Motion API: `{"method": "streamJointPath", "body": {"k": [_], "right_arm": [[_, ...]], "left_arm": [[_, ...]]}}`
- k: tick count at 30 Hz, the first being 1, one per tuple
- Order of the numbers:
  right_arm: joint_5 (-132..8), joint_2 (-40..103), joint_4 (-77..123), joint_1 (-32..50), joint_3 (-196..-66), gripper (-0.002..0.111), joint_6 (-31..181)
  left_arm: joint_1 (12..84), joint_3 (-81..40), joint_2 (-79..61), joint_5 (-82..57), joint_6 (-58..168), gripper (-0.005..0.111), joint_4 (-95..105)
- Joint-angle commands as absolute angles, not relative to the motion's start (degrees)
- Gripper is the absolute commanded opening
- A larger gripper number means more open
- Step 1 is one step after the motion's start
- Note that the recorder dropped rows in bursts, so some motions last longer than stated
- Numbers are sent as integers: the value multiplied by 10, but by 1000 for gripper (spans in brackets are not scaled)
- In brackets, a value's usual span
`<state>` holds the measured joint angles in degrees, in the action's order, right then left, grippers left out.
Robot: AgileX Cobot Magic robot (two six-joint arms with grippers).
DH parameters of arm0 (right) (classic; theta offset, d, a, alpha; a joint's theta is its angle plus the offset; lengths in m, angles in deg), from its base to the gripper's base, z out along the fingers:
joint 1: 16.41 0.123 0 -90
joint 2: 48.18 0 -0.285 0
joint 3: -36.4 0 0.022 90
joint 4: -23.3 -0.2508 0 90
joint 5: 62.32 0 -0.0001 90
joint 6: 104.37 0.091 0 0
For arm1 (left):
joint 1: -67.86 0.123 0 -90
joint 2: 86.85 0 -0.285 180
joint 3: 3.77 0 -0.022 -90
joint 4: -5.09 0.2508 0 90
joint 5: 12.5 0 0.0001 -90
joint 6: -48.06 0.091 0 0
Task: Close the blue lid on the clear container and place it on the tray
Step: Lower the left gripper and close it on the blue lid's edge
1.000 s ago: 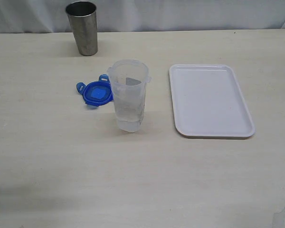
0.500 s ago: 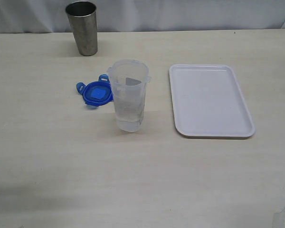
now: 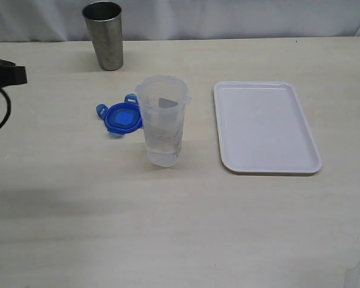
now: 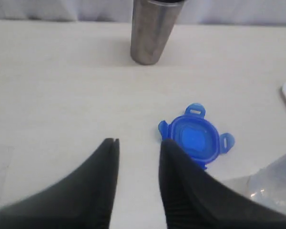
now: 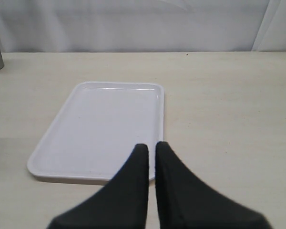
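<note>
The blue lid lies flat on the table, touching or just behind the left side of the clear container, which stands upright with no lid on it. To their right lies the white tray, with nothing on it. In the left wrist view my left gripper is open with nothing between its fingers, and the blue lid lies just beyond its one fingertip. My right gripper is shut and empty, hovering short of the tray.
A grey steel cup stands at the back left, behind the lid. A black part of the left arm with a cable shows at the left edge. The table is a pale wood surface with a white curtain behind it.
A part of the left arm has come into view at the left edge of the exterior view. The lid, container, cup and tray have not moved.
</note>
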<state>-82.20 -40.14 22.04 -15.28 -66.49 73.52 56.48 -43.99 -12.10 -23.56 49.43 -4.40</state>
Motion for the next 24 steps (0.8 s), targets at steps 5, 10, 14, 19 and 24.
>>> {"method": "streamJointPath", "body": {"k": [5, 10, 14, 19, 24], "right_arm": [[-821, -404, 225, -156, -664, 5, 735], [-821, -404, 225, -156, -664, 5, 735], [-821, -404, 225, -156, -664, 5, 735], [-821, -404, 225, -156, -664, 5, 735], [-821, -404, 225, -156, -664, 5, 735]], "left_arm": [[565, -301, 90, -361, 515, 49, -84], [565, -254, 200, -359, 605, 49, -192], [565, -211, 265, -356, 774, 49, -323], [565, -170, 321, -334, 839, 49, -376], [565, -137, 372, -340, 892, 49, -382]]}}
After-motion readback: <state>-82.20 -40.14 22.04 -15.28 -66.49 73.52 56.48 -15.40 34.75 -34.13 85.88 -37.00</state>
